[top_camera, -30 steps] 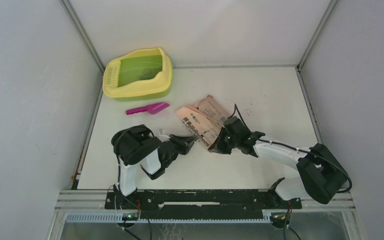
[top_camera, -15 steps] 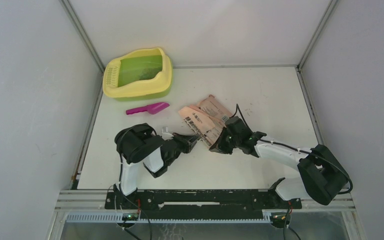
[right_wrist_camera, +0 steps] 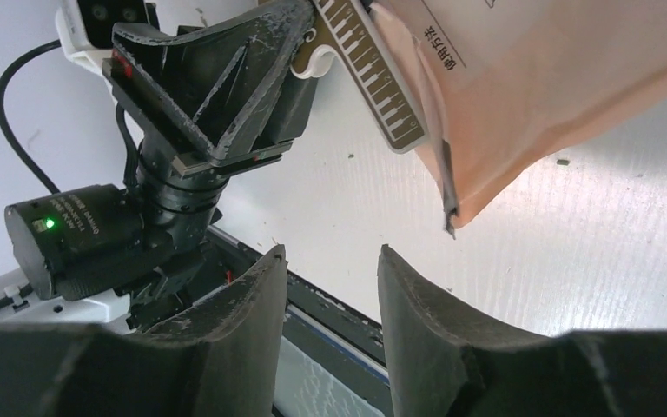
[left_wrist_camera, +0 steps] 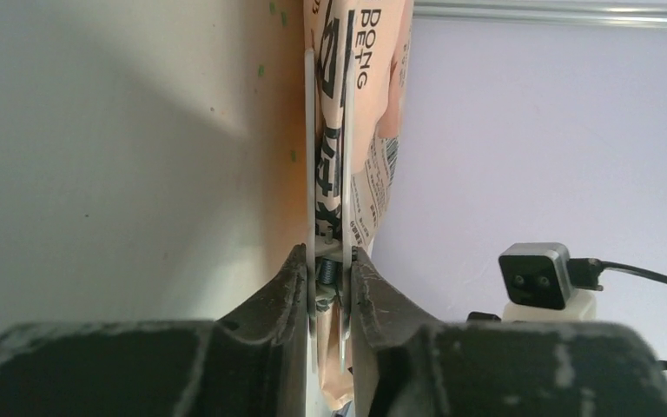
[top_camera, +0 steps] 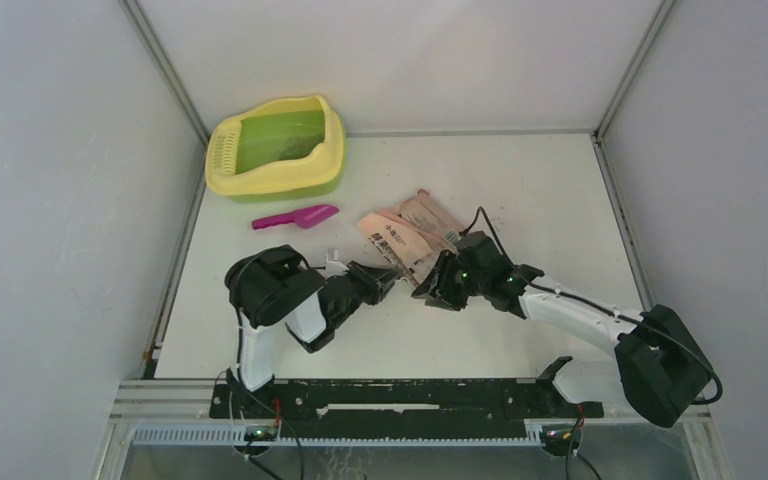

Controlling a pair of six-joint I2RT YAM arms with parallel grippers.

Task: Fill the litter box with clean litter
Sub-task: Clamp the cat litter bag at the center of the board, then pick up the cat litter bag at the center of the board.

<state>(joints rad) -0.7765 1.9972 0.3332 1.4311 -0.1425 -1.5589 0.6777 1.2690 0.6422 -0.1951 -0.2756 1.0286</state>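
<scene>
The litter box [top_camera: 270, 184], yellow with a green basin, stands at the far left. Faint dark specks of clean litter [top_camera: 295, 152] lie in the basin. A flat pink-orange bag [top_camera: 405, 240] lies mid-table, printed side up. A white spring clip [left_wrist_camera: 330, 217] sits on its near edge. My left gripper [top_camera: 385, 283] is shut on the clip's handles [left_wrist_camera: 331, 271]. In the right wrist view the clip [right_wrist_camera: 373, 95] and the bag [right_wrist_camera: 530, 87] hang just ahead of my right gripper [right_wrist_camera: 330, 261]. It stands open with nothing between its fingers, just right of the bag's near corner [top_camera: 428, 292].
A magenta scoop [top_camera: 300, 217] lies between the litter box and the bag. Grey walls close the table on three sides. A black rail [top_camera: 410, 395] runs along the near edge. A few green specks [left_wrist_camera: 265, 69] dot the table beside the bag.
My right gripper has opened and let go of the bag's near corner, and its arm has shifted slightly right. The left jaws have eased a little but still pinch the clip.
</scene>
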